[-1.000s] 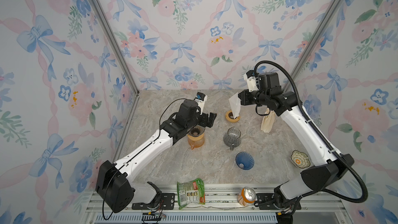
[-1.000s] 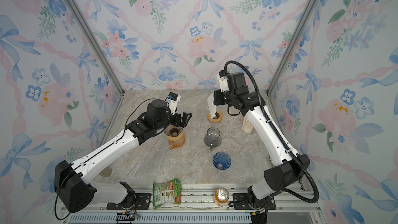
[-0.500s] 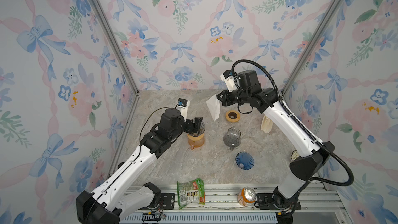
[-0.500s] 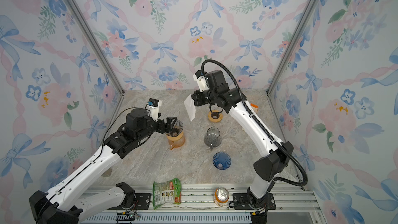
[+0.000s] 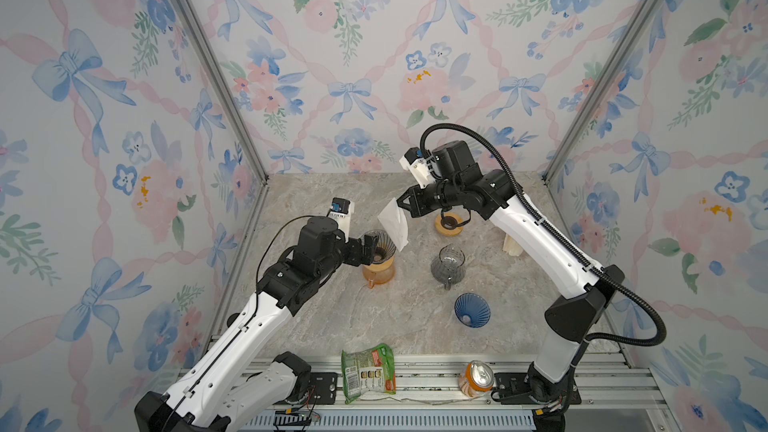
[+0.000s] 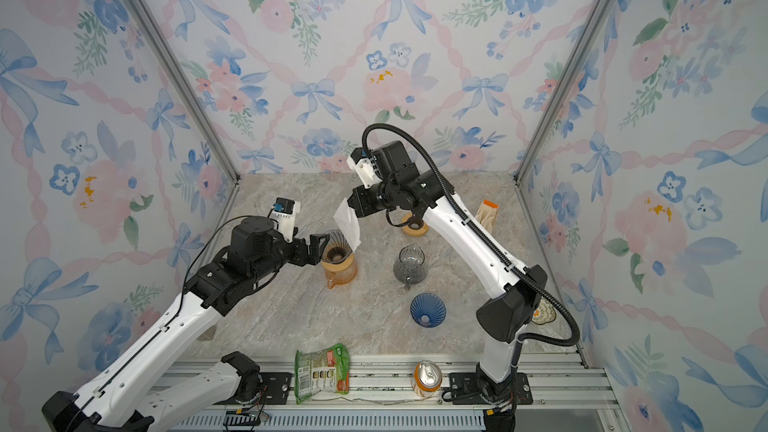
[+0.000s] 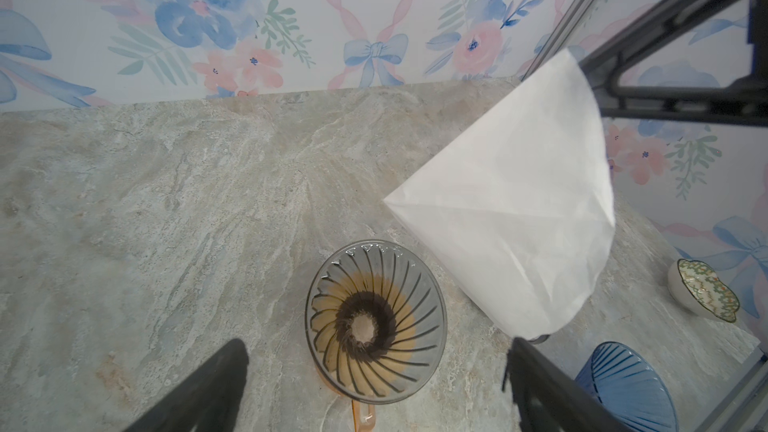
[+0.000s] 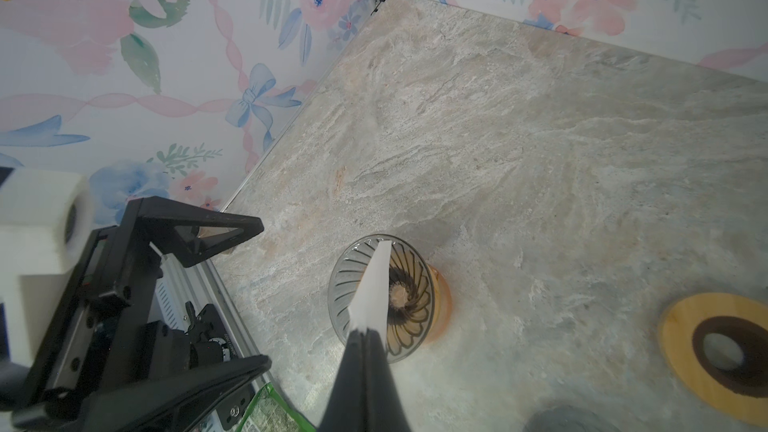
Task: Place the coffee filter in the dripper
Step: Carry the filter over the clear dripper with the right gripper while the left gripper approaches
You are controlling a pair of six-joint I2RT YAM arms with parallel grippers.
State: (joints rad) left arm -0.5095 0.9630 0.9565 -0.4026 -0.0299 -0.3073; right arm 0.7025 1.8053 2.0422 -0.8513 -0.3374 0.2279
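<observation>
Marble worktop point(image 5: 332, 317): R claw point(image 5: 403, 206), pinching the coffee filter point(image 5: 394, 224), has swung it across to hang just above the dripper point(image 5: 379, 248). L claw point(image 7: 376, 346) spread wide, flanking dripper. Lowering's prob next.

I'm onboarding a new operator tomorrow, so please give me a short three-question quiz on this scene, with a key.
1. True or false: the coffee filter already sits inside the dripper.
2. Which gripper holds the coffee filter? A left; B right; C neither.
3. Fill in: the second dripper, nearer the front rail, is coloured ____.
Key: 1 false, it hangs in the air, outside it; 2 B, the right gripper is shut on it; 3 blue.
</observation>
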